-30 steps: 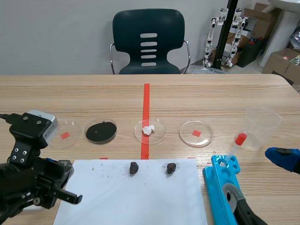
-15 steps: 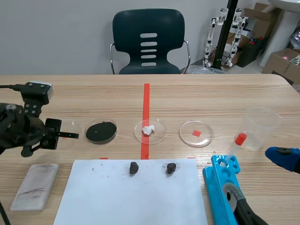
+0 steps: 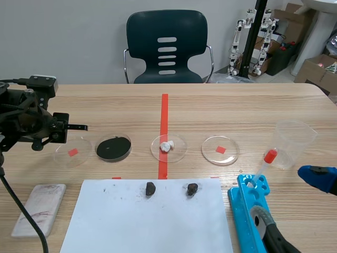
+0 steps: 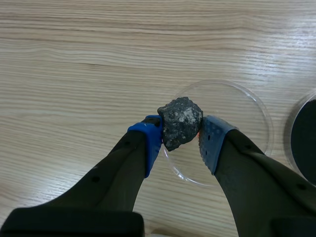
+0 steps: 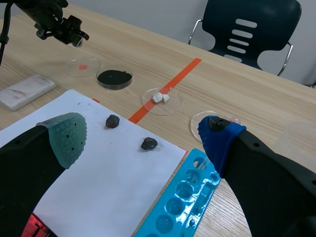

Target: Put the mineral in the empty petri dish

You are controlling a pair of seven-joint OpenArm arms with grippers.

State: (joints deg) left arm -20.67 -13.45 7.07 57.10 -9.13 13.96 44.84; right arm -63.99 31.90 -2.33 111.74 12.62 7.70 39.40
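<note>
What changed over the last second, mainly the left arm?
The left gripper departed from the table's near-left corner and moved away to hang over the empty petri dish, shut on the mineral. That uncovered the white slab. The right gripper and the paper stayed put.

The tabletop (image 3: 237,113) is pale wood with a fine, matt grain. The mineral (image 4: 180,121) looks rough and stony, dark grey with small glinting flecks. It is pressed between the blue dotted pads (image 4: 148,143) of the left hand (image 4: 180,136), which look soft and rubbery. The fingers (image 4: 113,182) behind them are smooth matt black. The petri dish (image 4: 247,113) below is clear and glossy. Near the tabletop's front edge lies white matt paper (image 3: 152,221), smudged dark, beside a shiny blue plastic rack (image 3: 247,211).
</note>
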